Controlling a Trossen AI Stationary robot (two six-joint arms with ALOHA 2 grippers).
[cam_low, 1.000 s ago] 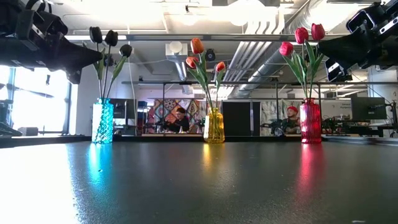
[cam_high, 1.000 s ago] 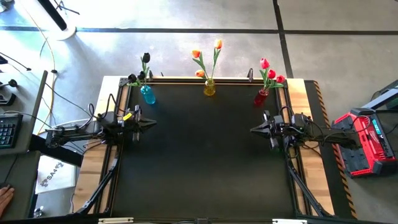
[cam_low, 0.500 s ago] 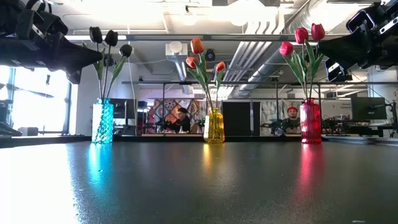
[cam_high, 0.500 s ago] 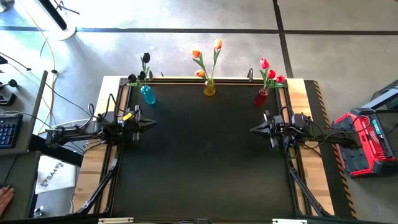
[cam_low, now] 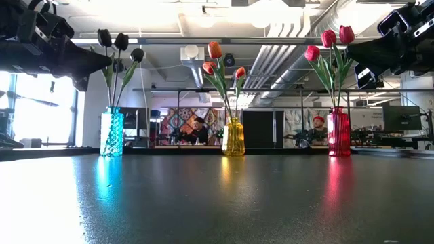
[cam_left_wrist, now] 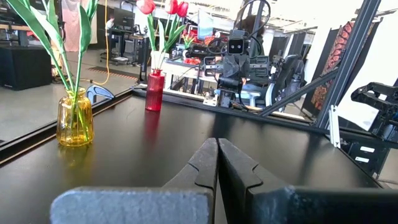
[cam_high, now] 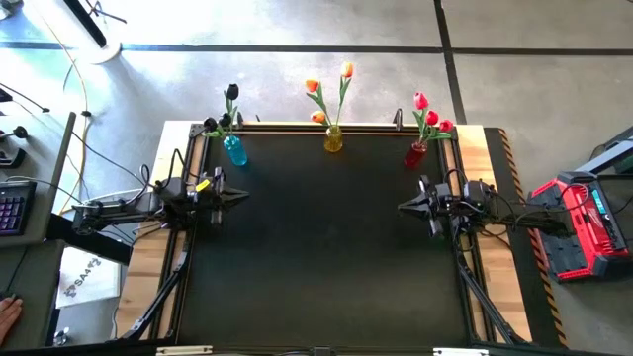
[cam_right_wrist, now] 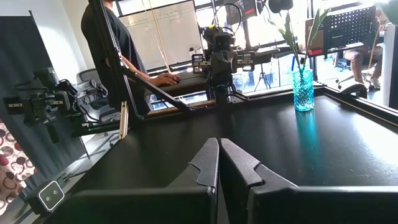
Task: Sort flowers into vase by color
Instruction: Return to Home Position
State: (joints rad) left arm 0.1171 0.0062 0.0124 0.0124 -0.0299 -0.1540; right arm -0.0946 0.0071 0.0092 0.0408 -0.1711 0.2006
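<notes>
Three vases stand in a row along the table's far edge. A blue vase (cam_high: 234, 150) holds black tulips (cam_low: 120, 42), a yellow vase (cam_high: 333, 139) holds orange-yellow tulips (cam_low: 215, 50), and a red vase (cam_high: 416, 153) holds red tulips (cam_low: 330, 38). Each bunch sticks into its vase by the stems. My left gripper (cam_high: 243, 196) hovers shut above the table's left side, pointing right. My right gripper (cam_high: 404, 207) hovers shut above the right side, pointing left. Neither holds anything.
Black table top (cam_high: 316, 257) lies between the two grippers, with wooden strips along both sides. A red device (cam_high: 579, 227) sits beyond the right edge. People sit in the room behind the table (cam_low: 196, 129). A person stands beside the left arm (cam_right_wrist: 109, 50).
</notes>
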